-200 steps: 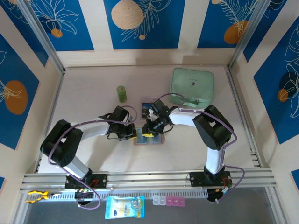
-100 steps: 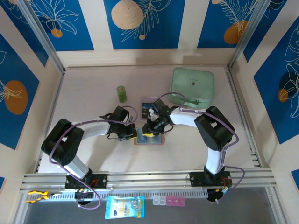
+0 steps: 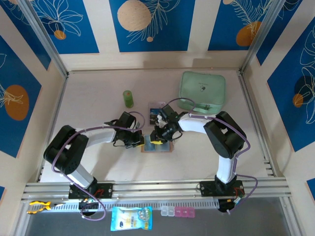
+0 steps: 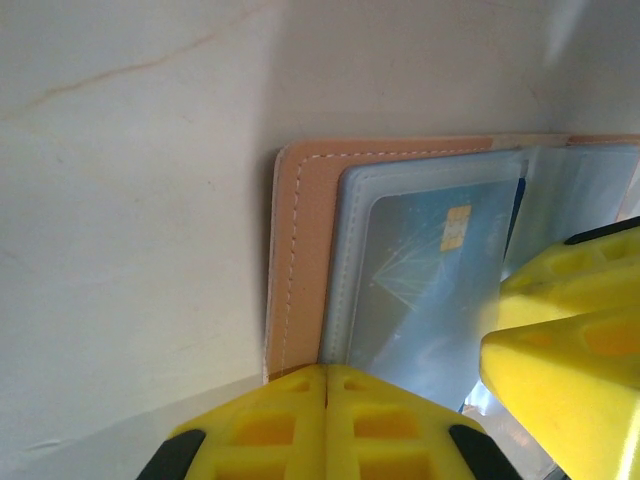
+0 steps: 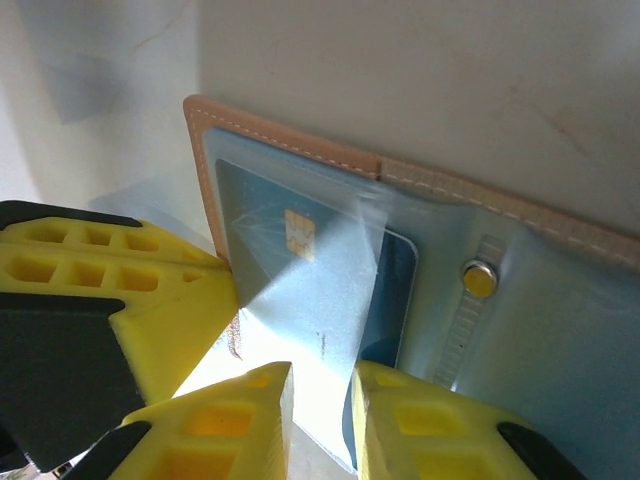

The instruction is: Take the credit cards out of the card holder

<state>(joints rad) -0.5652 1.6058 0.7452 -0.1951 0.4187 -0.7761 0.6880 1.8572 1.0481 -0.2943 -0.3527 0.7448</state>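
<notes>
The card holder (image 3: pixel 165 149) lies open and flat on the pale, faintly veined worktop (image 3: pixel 98 98), near its middle, between the two arms. It has a salmon-tan leather-like rim (image 4: pixel 298 250) with white stitching and rounded corners, glossy greyish-blue clear sleeves, and a small brass-coloured snap (image 5: pixel 480 278). A thin blue credit card (image 4: pixel 425 285) with a gold chip sits inside a sleeve. The left hand (image 3: pixel 139 141), with ribbed yellow fingers, is pressed together and bears on the holder's left edge. The right hand (image 5: pixel 320 372) has its fingers slightly apart over the sleeve, a pale translucent flap running between them. A rounded mint-green pouch (image 3: pixel 203 90) and a small green bottle (image 3: pixel 128 98) lie farther back.
</notes>
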